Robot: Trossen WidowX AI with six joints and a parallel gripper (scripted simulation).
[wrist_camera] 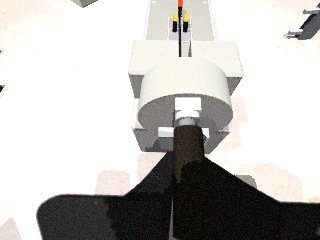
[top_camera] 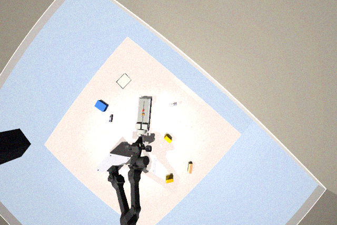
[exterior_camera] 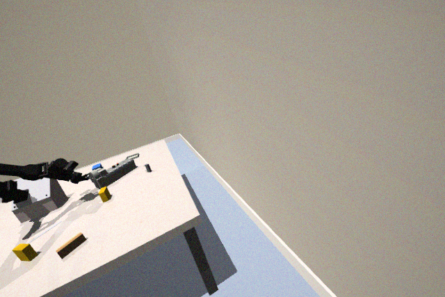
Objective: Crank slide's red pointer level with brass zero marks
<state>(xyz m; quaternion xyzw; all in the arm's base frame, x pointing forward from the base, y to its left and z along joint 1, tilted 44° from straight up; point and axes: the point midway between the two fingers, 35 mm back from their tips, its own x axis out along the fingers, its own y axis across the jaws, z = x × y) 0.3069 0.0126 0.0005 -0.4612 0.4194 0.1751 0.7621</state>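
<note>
Jaws: from my station I am seeing the jaws pinching the dark handle (wrist_camera: pixel 188 150) at the bottom centre of the wrist frame.
Handle: it is showing as a dark brown, nearly black cylinder, and it is joining a pale metal collar at the round hub.
Hub: the pale grey drum (wrist_camera: pixel 185 90) is sitting in front of a blocky housing (wrist_camera: pixel 137 55), above the handle in the wrist frame.
Machine: the long grey slide body (top_camera: pixel 140 108) (exterior_camera: pixel 121 174) is lying on the worktop (top_camera: pixel 185 124) (exterior_camera: pixel 154 200), near the centre of the top frame and left of centre in the exterior frame. A thin dark slot is running lengthwise along its top.
Pointer: the small bright red pointer (top_camera: pixel 142 110) (wrist_camera: pixel 180 3) is standing at the slot, at the upper edge of the wrist frame.
Zero marks: two brass-yellow marks (top_camera: pixel 142 114) (wrist_camera: pixel 175 18) are flanking the slot, with dark faces turned toward the wrist camera. The pointer is sitting beyond them, on the side away from the hub, so I am not reading it as level.
Writing: I am making out no legible brand, label or lettering on the machine.
</note>
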